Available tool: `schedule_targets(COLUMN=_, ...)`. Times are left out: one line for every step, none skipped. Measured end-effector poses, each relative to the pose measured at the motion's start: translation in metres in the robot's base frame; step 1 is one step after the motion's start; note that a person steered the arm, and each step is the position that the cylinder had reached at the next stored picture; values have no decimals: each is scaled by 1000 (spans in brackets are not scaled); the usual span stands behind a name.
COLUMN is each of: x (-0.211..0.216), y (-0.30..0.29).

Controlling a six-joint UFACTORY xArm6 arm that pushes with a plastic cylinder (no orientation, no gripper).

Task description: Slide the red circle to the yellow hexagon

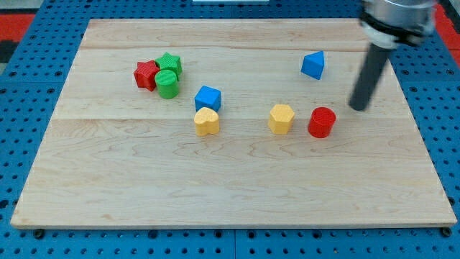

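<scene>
Red and round, the circle point(321, 122) sits on the wooden board point(237, 194) toward the view's right, just right of the yellow hexagon point(281, 119) with a narrow gap between them. The rod's tip point(357, 108) stands to the circle's upper right — near it, but apart, touching no block. It is a bare dark rod, with nothing to open or close and holding nothing. The circle is a short upright cylinder with a flat top — plain red all over. Further left lie a yellow heart point(206, 121) and a blue cube point(208, 98).
</scene>
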State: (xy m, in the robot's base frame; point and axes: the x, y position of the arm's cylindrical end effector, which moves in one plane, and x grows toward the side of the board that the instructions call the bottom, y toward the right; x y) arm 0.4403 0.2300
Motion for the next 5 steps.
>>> schedule_targets(x=42, y=15)
schedule_targets(x=54, y=-21)
schedule_targets(x=41, y=-52)
schedule_targets(x=16, y=-56)
schedule_targets(x=4, y=-73)
